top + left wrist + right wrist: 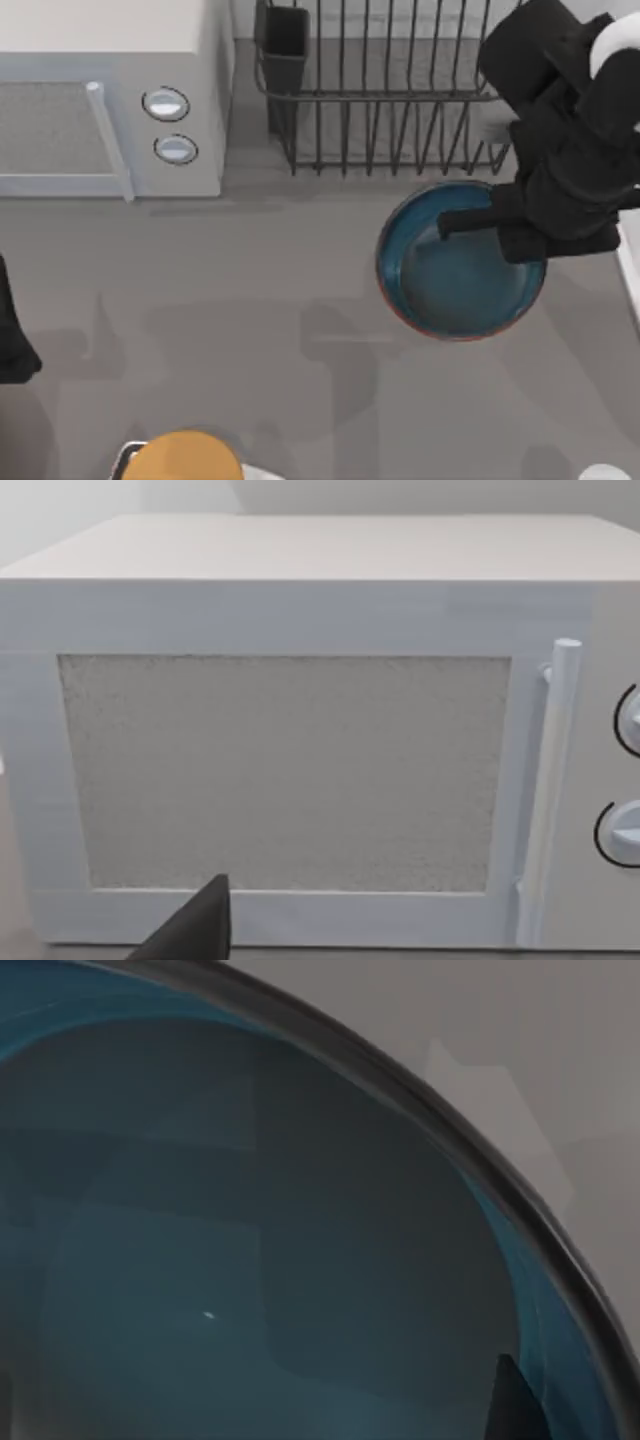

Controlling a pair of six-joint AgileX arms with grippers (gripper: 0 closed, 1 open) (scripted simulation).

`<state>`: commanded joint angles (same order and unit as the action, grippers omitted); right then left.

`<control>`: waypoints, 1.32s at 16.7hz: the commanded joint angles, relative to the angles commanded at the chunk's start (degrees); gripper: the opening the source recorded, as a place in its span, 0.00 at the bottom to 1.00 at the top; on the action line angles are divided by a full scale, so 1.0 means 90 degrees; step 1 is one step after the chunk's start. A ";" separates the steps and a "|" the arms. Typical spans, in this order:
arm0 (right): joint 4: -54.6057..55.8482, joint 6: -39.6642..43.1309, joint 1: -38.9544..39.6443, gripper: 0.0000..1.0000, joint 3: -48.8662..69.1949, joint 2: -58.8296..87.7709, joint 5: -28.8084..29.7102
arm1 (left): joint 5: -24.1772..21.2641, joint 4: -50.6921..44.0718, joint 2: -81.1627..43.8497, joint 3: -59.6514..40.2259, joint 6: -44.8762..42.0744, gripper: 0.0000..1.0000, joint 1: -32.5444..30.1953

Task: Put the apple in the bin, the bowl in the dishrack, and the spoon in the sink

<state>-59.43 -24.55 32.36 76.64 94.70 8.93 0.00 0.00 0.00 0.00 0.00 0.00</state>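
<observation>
The blue bowl (445,285) with its reddish-brown rim sits on the grey table just in front of the black wire dishrack (385,100). My right gripper (480,238) hangs open over the bowl's right part, one finger reaching in above the glaze. The right wrist view looks closely into the bowl (250,1210), with the right gripper (255,1410) spread wide and one fingertip (510,1405) near the rim. A pale strip at the right edge looks like the sink's rim (630,265). The apple, the spoon and the bin are out of view.
A white microwave (100,60) with two round knobs fills the back left and faces the left wrist camera as the microwave (300,730). My left arm (10,335) is parked at the left edge. An orange-yellow round thing (185,458) lies at the front.
</observation>
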 joint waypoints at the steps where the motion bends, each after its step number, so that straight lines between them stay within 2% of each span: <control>1: 0.0359 0.0138 0.0184 0.00 0.0064 -0.0054 0.0344 | 0.0000 0.0000 0.0000 0.0000 0.0000 1.00 0.0000; 10: 0.4890 0.1855 0.2218 0.00 0.0440 -0.0780 0.4282 | 0.0000 0.0000 0.0000 0.0000 0.0000 1.00 0.0000; 13: 0.5962 0.2302 0.2739 0.00 0.0558 -0.1123 0.5284 | 0.0000 0.0000 0.0000 0.0000 0.0000 1.00 0.0000; 16: 0.6431 0.2517 0.2998 0.00 0.0632 -0.1336 0.5744 | 0.0000 0.0000 0.0000 0.0000 0.0000 1.00 0.0000; 22: 0.6537 0.2516 0.2928 0.00 0.0625 -0.1236 0.5702 | 0.0000 0.0000 0.0000 0.0000 0.0000 1.00 0.0000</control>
<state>-0.60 -1.91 58.71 82.26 83.57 60.24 0.00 0.00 0.00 0.00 0.00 0.00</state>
